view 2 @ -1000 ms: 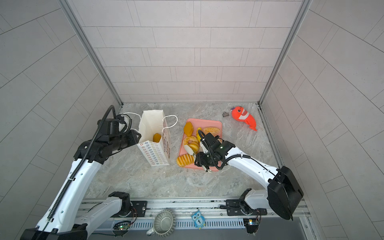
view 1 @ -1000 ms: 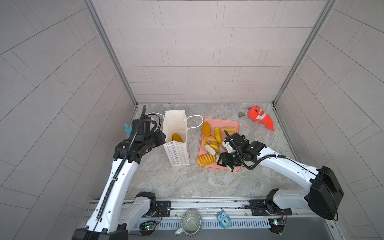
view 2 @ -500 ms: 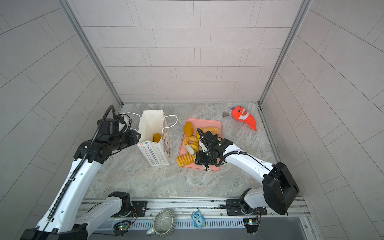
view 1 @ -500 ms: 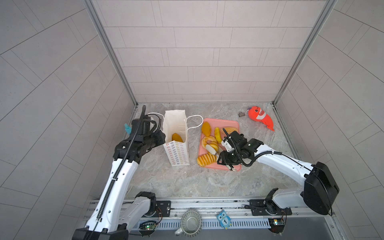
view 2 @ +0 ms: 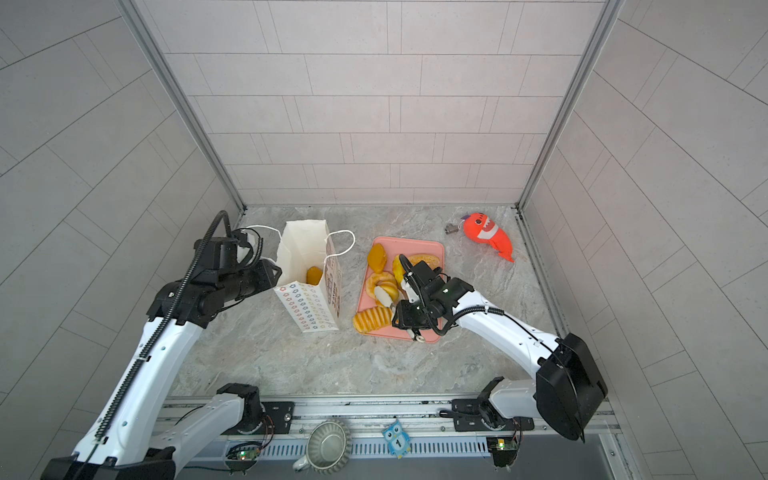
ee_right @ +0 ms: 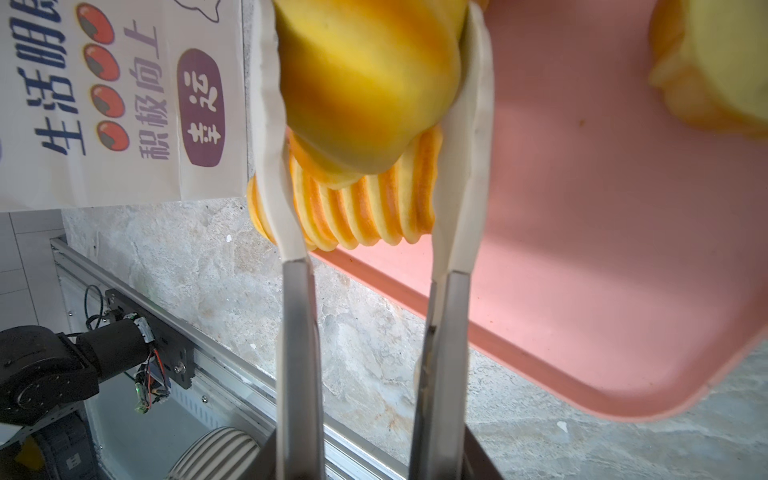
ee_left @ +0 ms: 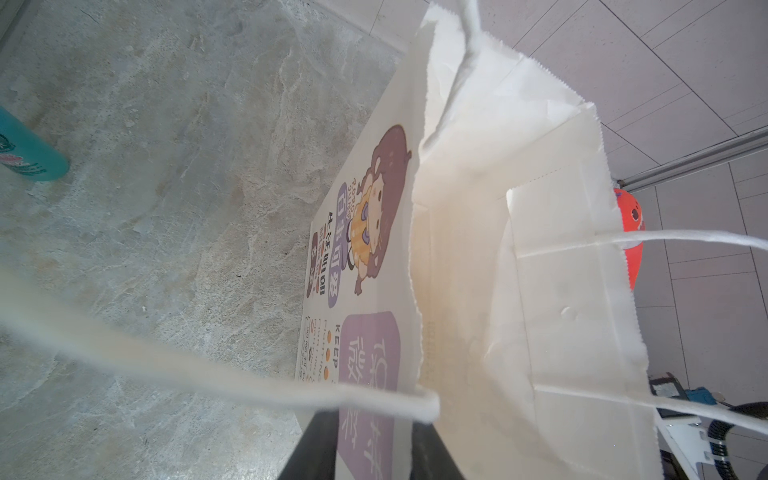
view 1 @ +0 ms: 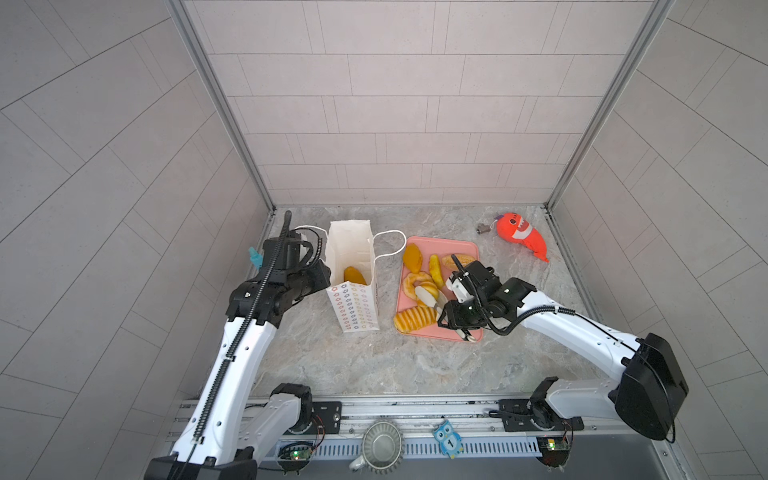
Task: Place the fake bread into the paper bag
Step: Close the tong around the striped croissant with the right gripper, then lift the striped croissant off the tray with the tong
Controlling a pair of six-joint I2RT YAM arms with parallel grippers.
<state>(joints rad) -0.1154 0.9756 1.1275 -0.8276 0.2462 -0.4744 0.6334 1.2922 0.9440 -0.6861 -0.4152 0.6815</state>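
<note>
The white paper bag (view 1: 353, 307) (view 2: 307, 307) stands upright and open left of the pink tray (view 1: 457, 245) (view 2: 424, 245), with one orange fake bread (view 1: 353, 275) inside. My left gripper (view 1: 326, 274) (ee_left: 374, 449) is open around the bag's left wall (ee_left: 540, 291), one finger on each side of it. Over the tray, my right gripper (view 1: 432, 296) (ee_right: 370, 41) is shut on a golden-yellow bread piece (ee_right: 365, 83). A ridged roll (view 1: 413, 320) (ee_right: 361, 216) lies just beneath it. An oval loaf (view 1: 412, 257), a ring doughnut (view 1: 409, 282) and other pastries rest on the tray.
An orange-red plush fish (view 1: 523, 235) (ee_left: 629, 224) lies at the back right, with a small metal piece (view 1: 482, 227) beside it. A teal object (view 1: 254, 257) (ee_left: 25, 153) stands by the left wall. A ribbed bowl (view 1: 381, 444) and an owl tag (view 1: 446, 438) sit on the front rail.
My right gripper's fingers have closed in on the bread piece over the tray's left half. The left arm and the bag have not moved.
</note>
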